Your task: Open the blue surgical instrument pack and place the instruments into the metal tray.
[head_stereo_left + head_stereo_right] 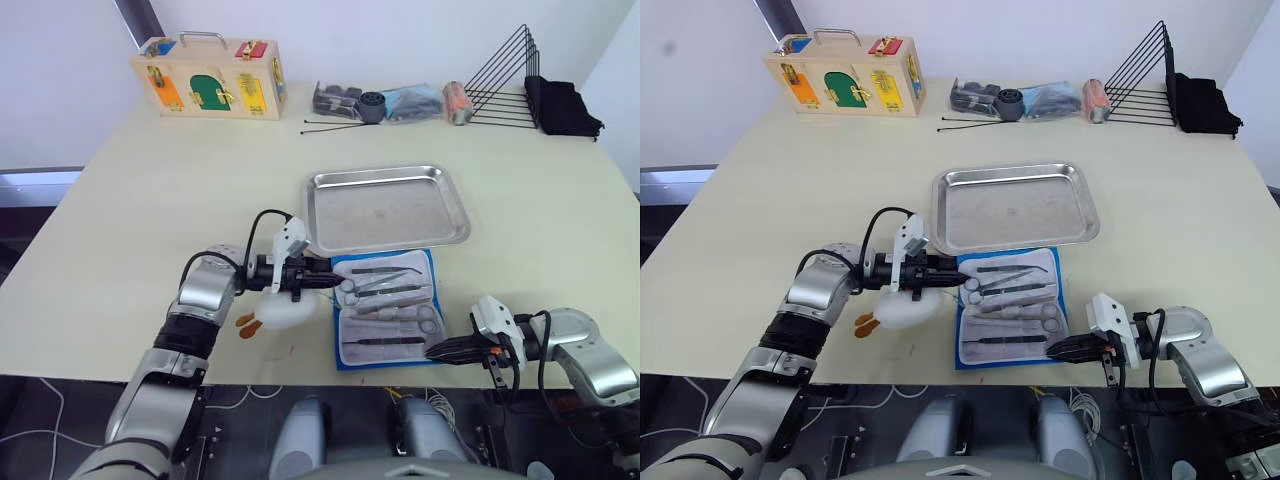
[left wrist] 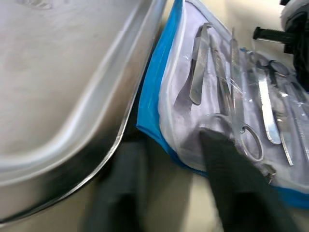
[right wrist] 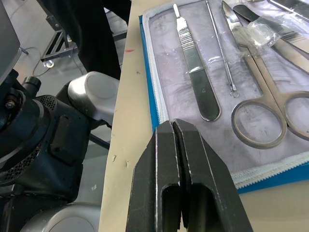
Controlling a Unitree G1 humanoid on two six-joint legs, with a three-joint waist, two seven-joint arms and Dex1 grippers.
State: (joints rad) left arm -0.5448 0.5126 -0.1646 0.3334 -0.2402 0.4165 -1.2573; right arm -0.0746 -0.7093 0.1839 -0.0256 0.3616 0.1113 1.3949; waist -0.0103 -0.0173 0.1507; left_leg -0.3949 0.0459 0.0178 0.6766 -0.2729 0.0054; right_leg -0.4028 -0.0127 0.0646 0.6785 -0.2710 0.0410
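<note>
Lettering that can be read is seen nowhere on the task's things. The blue surgical instrument pack [image 1: 386,310], a flat rectangular blue fabric pouch, is laid open on the pale tabletop [image 1: 150,190], its pale grey lining turned up and edged with a narrow blue border. The instruments [image 1: 385,295], slim silver and dark metal scissors, forceps and tweezers, are laid side by side across the lining, some under clear pocket strips; two ring-handled scissors, a flat scalpel handle [image 3: 195,65] and a thin probe [image 3: 219,48] are made out in the wrist views. The metal tray [image 1: 387,207], a shallow shiny steel rectangle with rounded corners and a raised rim, is set just beyond the pouch, its near edge touching or slightly overlapping the pouch's far edge.

The left gripper [image 1: 322,276] is held at the pouch's left edge with its black fingers spread, one finger over the lining near a scissor ring. The right gripper [image 1: 437,350] is held at the pouch's near right corner, its fingers pressed together on nothing.
</note>
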